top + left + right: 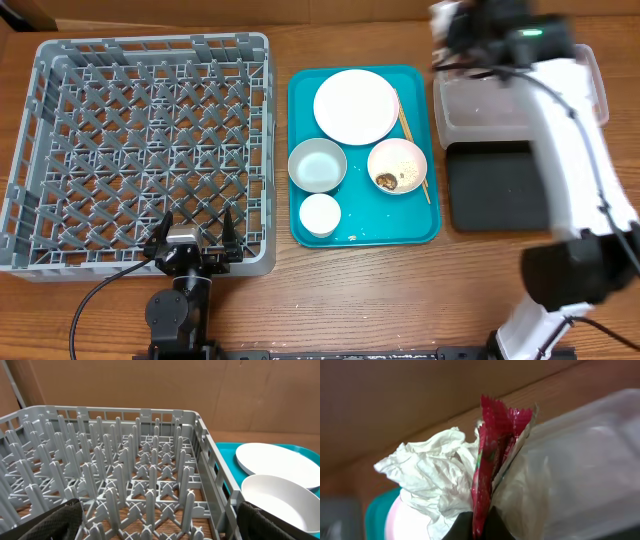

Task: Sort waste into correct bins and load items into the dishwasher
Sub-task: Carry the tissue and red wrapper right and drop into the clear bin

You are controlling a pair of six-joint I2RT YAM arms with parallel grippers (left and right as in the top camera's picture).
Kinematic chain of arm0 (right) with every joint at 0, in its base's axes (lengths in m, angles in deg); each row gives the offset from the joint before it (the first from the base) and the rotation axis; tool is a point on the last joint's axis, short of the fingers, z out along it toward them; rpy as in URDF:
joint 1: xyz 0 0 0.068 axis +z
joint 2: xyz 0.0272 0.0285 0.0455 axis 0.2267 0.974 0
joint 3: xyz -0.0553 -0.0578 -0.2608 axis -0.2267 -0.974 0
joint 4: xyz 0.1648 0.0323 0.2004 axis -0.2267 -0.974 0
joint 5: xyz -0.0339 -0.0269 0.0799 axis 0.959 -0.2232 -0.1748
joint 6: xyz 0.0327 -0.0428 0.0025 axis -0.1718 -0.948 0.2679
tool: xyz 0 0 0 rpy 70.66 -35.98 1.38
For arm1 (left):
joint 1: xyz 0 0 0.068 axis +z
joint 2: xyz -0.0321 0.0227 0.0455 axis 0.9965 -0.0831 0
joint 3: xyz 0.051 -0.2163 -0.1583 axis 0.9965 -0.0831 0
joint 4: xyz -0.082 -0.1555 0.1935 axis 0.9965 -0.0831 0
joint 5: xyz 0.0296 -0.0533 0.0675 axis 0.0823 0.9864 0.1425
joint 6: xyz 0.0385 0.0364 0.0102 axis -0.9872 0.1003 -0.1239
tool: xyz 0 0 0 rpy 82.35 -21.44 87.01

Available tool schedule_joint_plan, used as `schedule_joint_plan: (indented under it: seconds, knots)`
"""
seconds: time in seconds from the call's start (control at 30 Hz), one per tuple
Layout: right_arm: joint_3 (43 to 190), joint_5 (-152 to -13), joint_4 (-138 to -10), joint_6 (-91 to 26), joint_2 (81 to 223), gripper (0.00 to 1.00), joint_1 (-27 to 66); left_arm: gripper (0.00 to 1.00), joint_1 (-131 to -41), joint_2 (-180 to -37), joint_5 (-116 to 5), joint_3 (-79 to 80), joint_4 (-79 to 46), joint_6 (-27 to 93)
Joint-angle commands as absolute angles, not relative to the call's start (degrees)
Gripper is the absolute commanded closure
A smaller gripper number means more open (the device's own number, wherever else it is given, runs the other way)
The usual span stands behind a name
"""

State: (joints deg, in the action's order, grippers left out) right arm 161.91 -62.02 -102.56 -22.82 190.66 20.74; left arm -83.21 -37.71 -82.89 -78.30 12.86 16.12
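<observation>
My right gripper [479,527] is shut on the red snack wrapper [492,460], with crumpled white paper [435,470] bunched against it. It hangs by the clear tub [590,460]. In the overhead view this gripper [455,30] is blurred at the clear tub's [490,105] far left corner. The black tray [497,185] lies in front of the tub. The plate [356,106], an empty bowl [317,165], a bowl with food scraps [397,166], the cup [320,214] and the chopsticks [412,140] sit on the teal tray. My left gripper [195,235] is open and empty at the grey dish rack's [150,42] near edge.
The teal serving tray [370,215] lies between the rack and the bins. The left wrist view shows the rack's pegs [125,460], the plate [280,460] and a bowl [275,500] to the right. A cardboard wall stands behind the table.
</observation>
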Motion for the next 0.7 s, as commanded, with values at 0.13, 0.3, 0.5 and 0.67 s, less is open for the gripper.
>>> schedule_joint_plan:
  seconds: [0.13, 0.3, 0.5, 0.67]
  knots:
    - [156.31, -60.08, -102.4, -14.79, 196.58, 0.96, 11.84, 0.0, -82.99, -37.1, -83.06, -78.78, 13.08, 15.25]
    - [155.13, -61.08, -102.16, -14.79, 200.03, 0.96, 10.66, 0.0, -82.99, -37.1, -83.06, -78.76, 13.08, 15.23]
    - [155.31, -61.28, -102.51, -14.82, 200.08, 0.64, 10.8, 0.0, -82.99, -37.1, -83.06, -78.78, 13.08, 15.23]
    - [156.2, -61.89, -103.89, -15.04, 198.92, 0.33, 10.77, 0.0, -82.99, -37.1, -83.06, -78.78, 13.08, 15.25]
